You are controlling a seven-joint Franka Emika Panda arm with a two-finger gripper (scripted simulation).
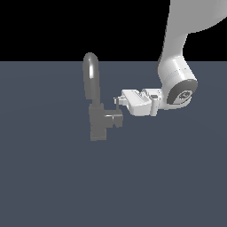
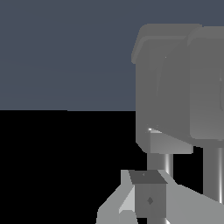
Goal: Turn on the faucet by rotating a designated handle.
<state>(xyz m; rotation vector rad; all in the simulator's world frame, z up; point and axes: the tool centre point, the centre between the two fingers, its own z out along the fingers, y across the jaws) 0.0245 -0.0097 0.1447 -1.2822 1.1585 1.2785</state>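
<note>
On the dark floor, mid-scene, stands the faucet (image 1: 96,119): grey metal, boxy body, tall round spout going straight up. Its handle (image 1: 116,119), a short grey block, sticks out sideways toward the exterior view's right, w/ a thin pin (image 1: 117,104) standing up at its end. The gripper (image 1: 118,100) comes in from the right, level w/ the floor, right at the pin. Can't tell if its fingers (image 2: 148,199) are apart or together.

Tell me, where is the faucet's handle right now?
In the exterior view, the handle juts from the faucet body toward that view's right, just below the tool.
</note>
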